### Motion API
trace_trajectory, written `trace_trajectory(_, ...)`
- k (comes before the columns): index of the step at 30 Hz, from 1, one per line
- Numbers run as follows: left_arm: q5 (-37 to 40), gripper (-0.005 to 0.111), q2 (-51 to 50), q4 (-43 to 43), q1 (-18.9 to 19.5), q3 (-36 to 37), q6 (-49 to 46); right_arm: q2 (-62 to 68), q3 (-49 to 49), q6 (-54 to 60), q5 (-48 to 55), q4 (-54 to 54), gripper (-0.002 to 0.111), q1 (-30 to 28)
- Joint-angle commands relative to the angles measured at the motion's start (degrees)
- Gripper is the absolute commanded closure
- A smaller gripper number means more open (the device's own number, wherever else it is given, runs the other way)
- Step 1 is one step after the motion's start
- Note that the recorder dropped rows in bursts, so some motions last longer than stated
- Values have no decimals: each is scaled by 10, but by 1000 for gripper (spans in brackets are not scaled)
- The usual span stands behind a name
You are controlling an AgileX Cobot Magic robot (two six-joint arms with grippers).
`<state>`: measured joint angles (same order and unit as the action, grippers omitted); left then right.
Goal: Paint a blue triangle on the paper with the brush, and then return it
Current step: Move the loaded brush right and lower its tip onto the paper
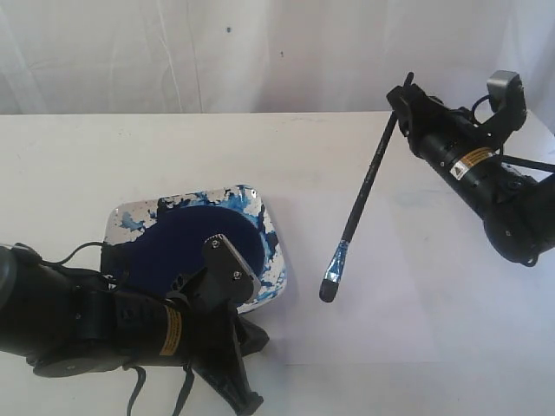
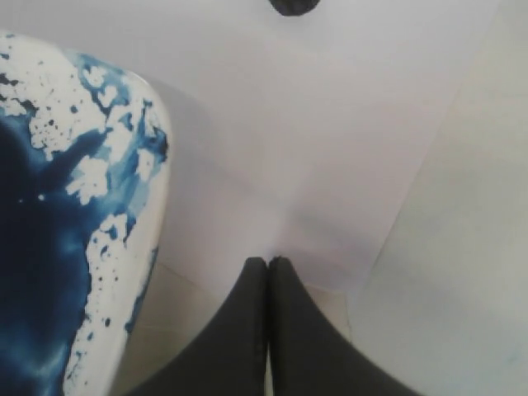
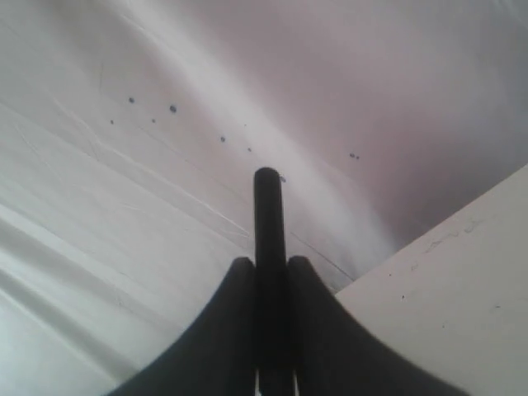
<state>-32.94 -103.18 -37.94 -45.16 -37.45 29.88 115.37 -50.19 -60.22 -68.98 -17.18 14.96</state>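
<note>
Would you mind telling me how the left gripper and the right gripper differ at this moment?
The right gripper is shut on the handle end of the brush, while the left gripper is shut on nothing. The left gripper sits low beside the paint dish, at the edge of the paper; the right gripper is at the far right, with the brush slanting down toward the paper. Both are black and closed.

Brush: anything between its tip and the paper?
Nothing visible. The right gripper holds the brush tip-down over bare paper, beside the paint dish. The left gripper sits shut at the paper's edge by the dish, clear of the tip.
</note>
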Motion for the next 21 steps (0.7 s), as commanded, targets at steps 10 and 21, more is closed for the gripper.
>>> trace_trajectory(10,15,107,-2,2,-1,0,12,42,-54,22,-10,10,108,33)
trace_trajectory(21,15,107,-2,2,-1,0,12,83,-105,62,-10,11,108,33)
